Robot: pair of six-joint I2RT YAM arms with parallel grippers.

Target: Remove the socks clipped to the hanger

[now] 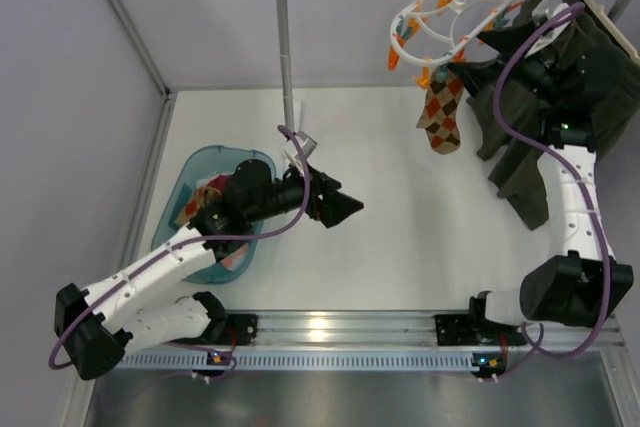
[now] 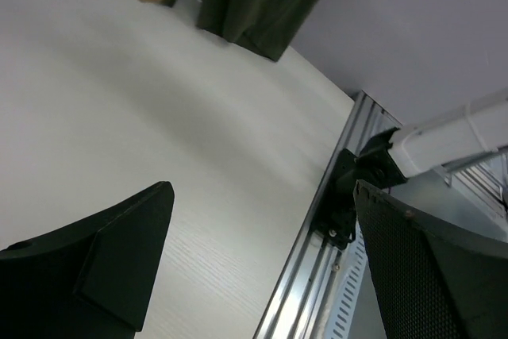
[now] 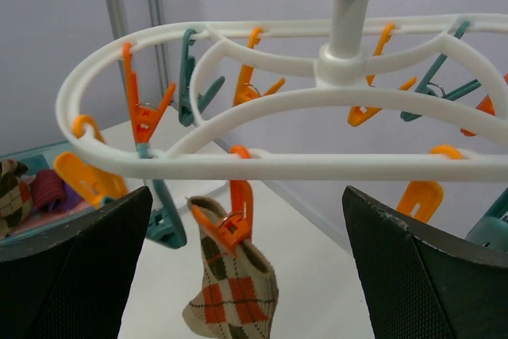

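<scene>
My right gripper (image 3: 246, 196) gapes wide before the white plastic oval hanger (image 3: 262, 166), so I'd pinch the orange-brown argyle sock (image 3: 234, 295) just below it and tug downward, left gripper (image 2: 262, 196) likewise agape.

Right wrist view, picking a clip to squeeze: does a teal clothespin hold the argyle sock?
No, an orange clothespin on the white plastic hanger grips the orange-brown argyle sock.

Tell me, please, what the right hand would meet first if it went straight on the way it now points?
Probably the hanger, whose white near rim crosses the gap between the open fingers of the right hand; the orange clothespin holding the argyle sock hangs just below. Depth is unclear.
</scene>
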